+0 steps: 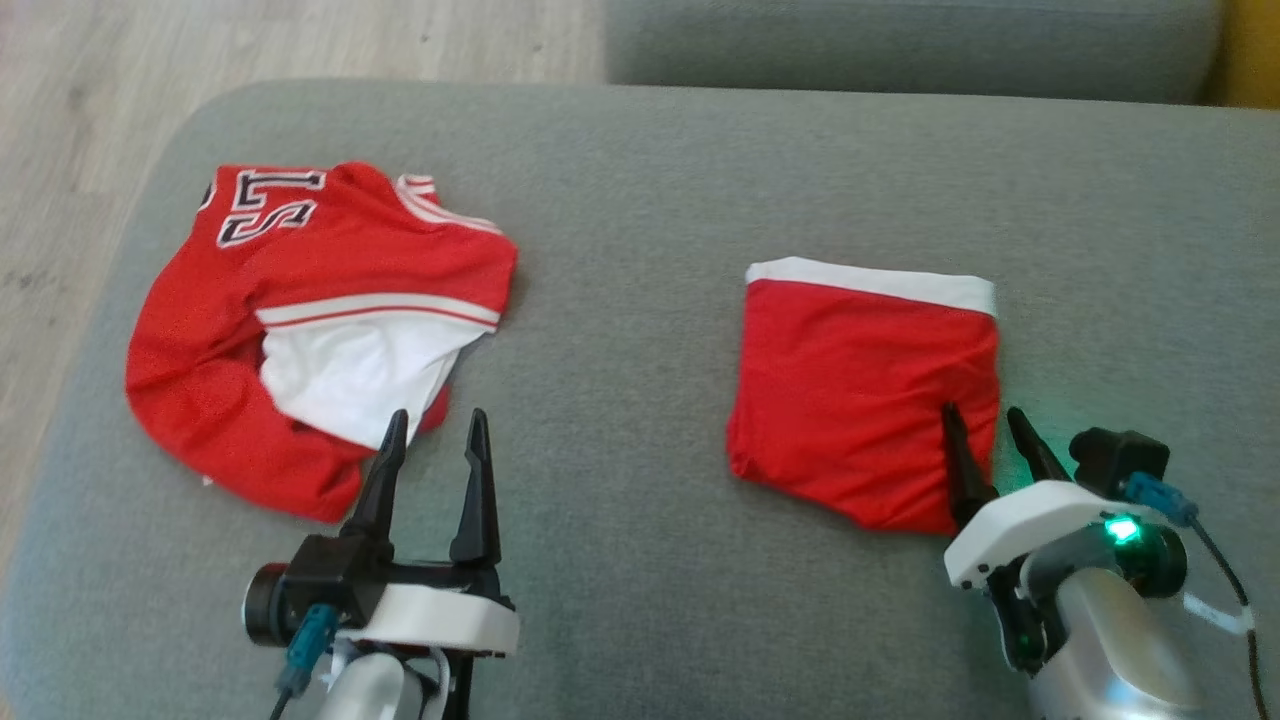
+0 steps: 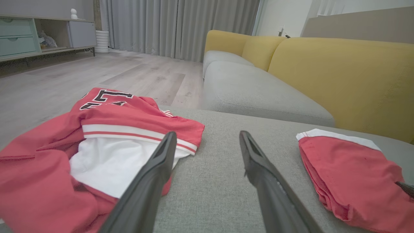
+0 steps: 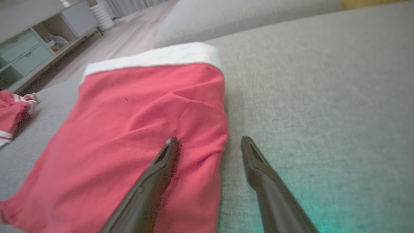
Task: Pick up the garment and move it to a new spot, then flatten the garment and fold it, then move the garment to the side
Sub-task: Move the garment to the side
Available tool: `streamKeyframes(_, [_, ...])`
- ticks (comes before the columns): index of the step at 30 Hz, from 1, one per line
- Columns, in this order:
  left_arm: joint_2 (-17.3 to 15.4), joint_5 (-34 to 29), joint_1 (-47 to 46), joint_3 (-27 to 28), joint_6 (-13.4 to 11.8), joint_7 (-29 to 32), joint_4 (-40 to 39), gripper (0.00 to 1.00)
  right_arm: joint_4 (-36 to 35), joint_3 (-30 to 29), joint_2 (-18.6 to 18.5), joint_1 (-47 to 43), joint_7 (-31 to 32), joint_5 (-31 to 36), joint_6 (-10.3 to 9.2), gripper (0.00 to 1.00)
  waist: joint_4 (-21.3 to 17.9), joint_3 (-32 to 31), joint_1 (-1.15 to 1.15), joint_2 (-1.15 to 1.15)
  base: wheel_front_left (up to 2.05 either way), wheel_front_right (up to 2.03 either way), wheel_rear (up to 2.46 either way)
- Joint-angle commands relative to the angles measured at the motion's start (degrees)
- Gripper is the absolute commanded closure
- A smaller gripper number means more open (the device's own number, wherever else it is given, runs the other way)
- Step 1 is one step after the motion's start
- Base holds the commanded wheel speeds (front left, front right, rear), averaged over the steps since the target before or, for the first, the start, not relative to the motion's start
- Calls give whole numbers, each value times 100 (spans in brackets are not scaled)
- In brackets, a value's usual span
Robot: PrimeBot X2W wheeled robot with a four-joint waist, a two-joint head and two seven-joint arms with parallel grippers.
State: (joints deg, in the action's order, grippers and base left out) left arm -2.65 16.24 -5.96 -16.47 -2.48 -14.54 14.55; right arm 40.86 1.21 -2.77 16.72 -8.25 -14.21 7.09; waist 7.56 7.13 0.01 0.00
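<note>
We recorded the folded red garment [image 1: 865, 390], a white band along its far edge, lying flat on the grey sofa cushion [image 1: 620, 400]. The crumpled red-and-white jersey [image 1: 300, 330] lay well apart to its left.

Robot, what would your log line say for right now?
left gripper: open, beside crumpled jersey | right gripper: open, at edge of folded red garment | surface: grey cushion
</note>
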Motion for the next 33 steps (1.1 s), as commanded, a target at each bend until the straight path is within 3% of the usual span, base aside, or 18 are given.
streamKeyframes(1, [-23,54,-236,153,-17,-46,-165,0,-86,133,-10,248,7,-65,40,0,104,85,-1,0,0,0,0])
streamKeyframes(7, [-23,100,-244,77,-43,-46,-179,0,733,413,-10,587,473,-640,40,0,293,183,-1,0,0,0,0])
streamKeyframes(8, [-23,109,-245,78,-49,-46,-188,0,817,450,-10,616,491,-655,40,20,303,185,-1,0,0,0,0])
streamKeyframes(9, [-23,116,-245,83,-57,-46,-197,0,885,481,-10,639,478,-660,40,100,308,185,-1,0,0,0,0])
streamKeyframes(16, [-23,88,-230,213,-70,-46,-210,0,1104,607,-62,869,56,267,40,100,123,79,-1,0,0,0,0])
streamKeyframes(19, [-23,68,-194,249,-43,-46,-212,0,1052,730,-203,986,54,647,40,100,-31,-25,-1,0,0,0,0])
streamKeyframes(22, [-23,148,-167,262,-21,-46,-233,0,942,869,-477,1034,247,596,40,100,-141,-117,-1,0,0,0,0])
streamKeyframes(30, [-22,245,-224,289,-38,-46,-397,0,631,1721,-2535,1137,633,973,40,100,-257,-21,-1,0,0,0,0])
streamKeyframes(33, [-22,218,-254,280,1,-46,-416,0,736,1981,-3146,1209,731,1127,40,100,-225,92,-1,0,0,0,0])
